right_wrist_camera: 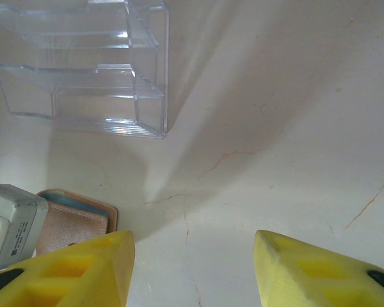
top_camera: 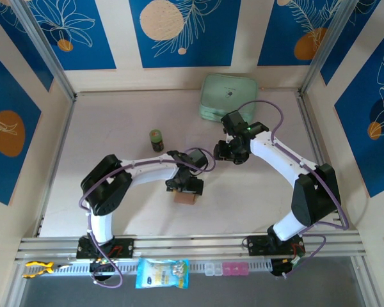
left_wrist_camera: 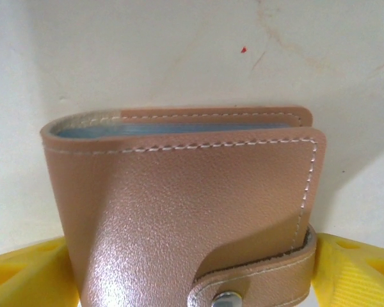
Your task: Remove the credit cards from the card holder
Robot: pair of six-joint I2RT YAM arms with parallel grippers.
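step in hand, securing: tan leather bifold card holder (left_wrist_camera: 185,204), still snapped shut over light blue credit cards (left_wrist_camera: 173,128), sits between wide-set jaws of left gripper (left_wrist_camera: 195,252), pinch unclear; right gripper (right_wrist_camera: 193,256), spread empty at its 2 o'clock, likely must pop the metal snap stud (left_wrist_camera: 227,297) next.

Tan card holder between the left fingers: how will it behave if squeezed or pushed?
Probably soft, not rigid: the card holder is stitched leather-like material with a rounded fold, so it may give in the left gripper. The snapped strap should keep it from flopping open. It looks light and may slide on the smooth table.
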